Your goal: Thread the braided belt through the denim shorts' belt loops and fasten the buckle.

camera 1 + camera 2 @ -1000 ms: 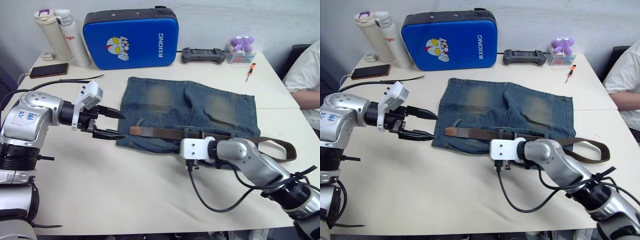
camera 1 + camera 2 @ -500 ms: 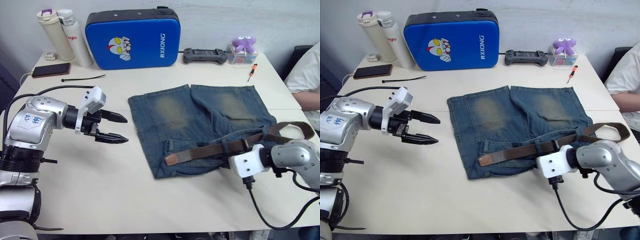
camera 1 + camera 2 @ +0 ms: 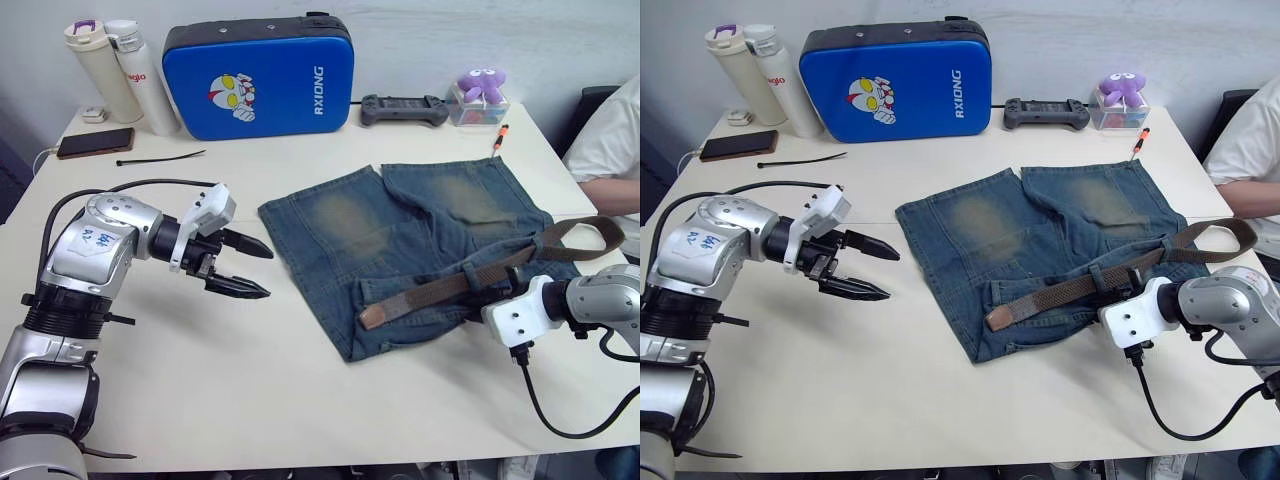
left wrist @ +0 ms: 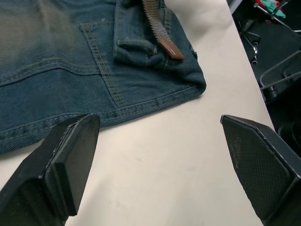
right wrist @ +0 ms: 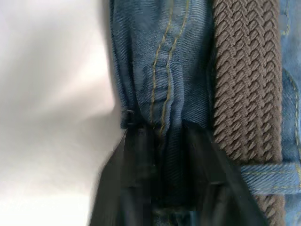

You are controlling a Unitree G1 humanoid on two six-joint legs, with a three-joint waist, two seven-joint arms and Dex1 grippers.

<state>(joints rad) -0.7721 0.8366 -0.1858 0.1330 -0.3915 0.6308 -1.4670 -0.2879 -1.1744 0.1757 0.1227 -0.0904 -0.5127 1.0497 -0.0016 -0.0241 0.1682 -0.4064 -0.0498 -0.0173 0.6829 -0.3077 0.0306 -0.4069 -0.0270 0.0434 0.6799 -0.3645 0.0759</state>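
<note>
The faded blue denim shorts with yellowish worn patches (image 3: pixel 420 235) lie flat on the cream table (image 3: pixel 300 400), turned askew: the waistband edge runs diagonally, and the two legs point up and away toward the far left. Along that waistband lies the long dark brown braided belt (image 3: pixel 450 287), its long axis slanting the same way. Its tan leather tip (image 3: pixel 373 316) points down toward the near left, and the strap climbs to the right, passing under a narrow blue denim belt loop (image 3: pixel 475 272), then curls into an open loop (image 3: pixel 585 232) beyond the shorts' right edge. The buckle cannot be made out.

The right gripper (image 5: pixel 164 155) has its two black fingers pressed onto a bunched fold of the waistband denim, pinching it; the braided strap runs just beside one finger, touching the denim but outside the pinch, and a belt loop crosses the strap near that finger's base.

The left gripper (image 3: pixel 240 268) hovers over bare table with its fingers spread wide, tips pointing at the shorts' near corner. In the left wrist view the shorts' hem corner and the tan belt tip (image 4: pixel 170 48) lie ahead of the fingertips, beyond the gap, nothing between them.

A clear small box (image 3: pixel 478 105) at the table's far edge holds a purple plush toy (image 3: pixel 483 83).
</note>
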